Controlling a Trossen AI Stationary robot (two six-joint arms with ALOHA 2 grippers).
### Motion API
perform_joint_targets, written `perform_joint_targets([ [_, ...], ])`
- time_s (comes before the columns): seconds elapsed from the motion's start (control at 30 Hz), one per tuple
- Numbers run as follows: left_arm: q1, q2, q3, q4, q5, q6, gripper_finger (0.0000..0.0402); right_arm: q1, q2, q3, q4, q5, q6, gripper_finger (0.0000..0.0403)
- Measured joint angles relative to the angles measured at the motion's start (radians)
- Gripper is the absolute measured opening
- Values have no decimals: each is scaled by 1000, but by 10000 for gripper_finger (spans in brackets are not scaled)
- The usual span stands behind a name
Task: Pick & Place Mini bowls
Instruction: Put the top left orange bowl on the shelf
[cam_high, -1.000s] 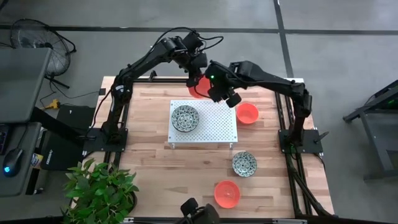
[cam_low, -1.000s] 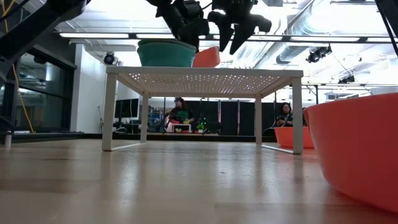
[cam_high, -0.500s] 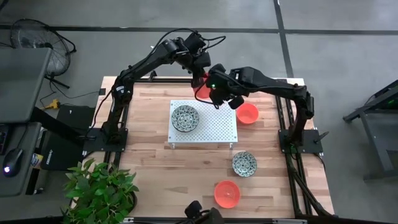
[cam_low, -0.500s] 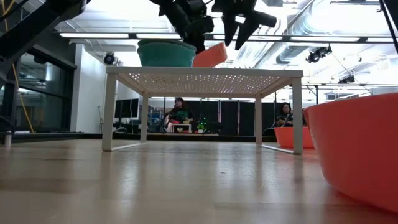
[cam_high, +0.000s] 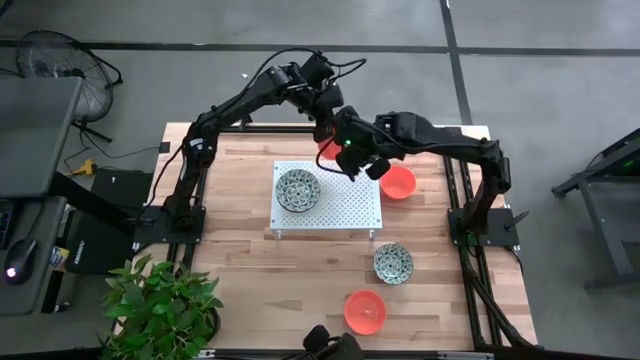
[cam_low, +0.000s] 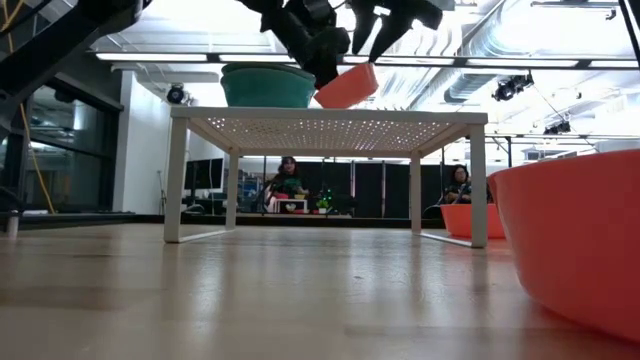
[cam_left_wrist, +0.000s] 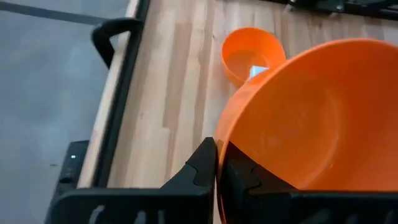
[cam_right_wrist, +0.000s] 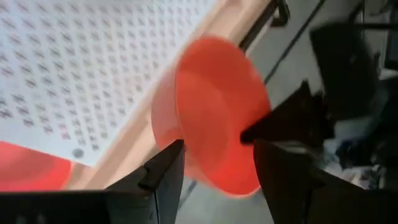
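My left gripper (cam_high: 327, 128) reaches over the far edge of the white perforated platform (cam_high: 345, 205) and is shut on an orange-red mini bowl (cam_high: 326, 151), which shows tilted in the low view (cam_low: 347, 87). My right gripper (cam_right_wrist: 214, 171) is open just right of and above that bowl (cam_right_wrist: 211, 112), one finger to either side of it. A speckled bowl (cam_high: 298, 190) sits on the platform. Another orange-red bowl (cam_high: 397, 182) rests on the table to the right of the platform. My left gripper pinches the orange-red bowl by its rim (cam_left_wrist: 219, 163), one finger outside the wall and one inside. The bowl is lifted clear and tilted, above the platform's far edge. My right gripper's fingers (cam_right_wrist: 163, 180) flank the same bowl; I cannot tell whether they touch it.
A speckled bowl (cam_high: 392, 263) and an orange-red bowl (cam_high: 364, 311) stand on the wooden table in its near half, a little right of the middle. The second one fills the low view's right side (cam_low: 570, 240). A potted plant (cam_high: 165, 305) sits at the near-left corner. People sit in the room beyond the table.
My left gripper has lifted the orange-red bowl and carried it slightly toward the platform. The bowl has risen and tipped further. My right gripper has risen and shifted a little toward the table's right, staying beside the bowl.
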Motion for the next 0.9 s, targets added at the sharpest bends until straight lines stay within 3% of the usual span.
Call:
perform_joint_targets([
  [0.13, -7, -2, 0, 20, 38, -4, 0, 7, 0, 0, -4, -107, 44, 181],
  [0.4, -21, -2, 1, 27, 50, 13, 0, -36, 0, 0, -50, -164, 119, 181],
  [0.73, -20, -2, 4, 7, 62, 35, 0, -48, 0, 0, -110, -178, 161, 180],
  [0.9, -20, -2, 4, 5, 75, 53, 0, -48, 0, 0, -113, -178, 161, 157],
])
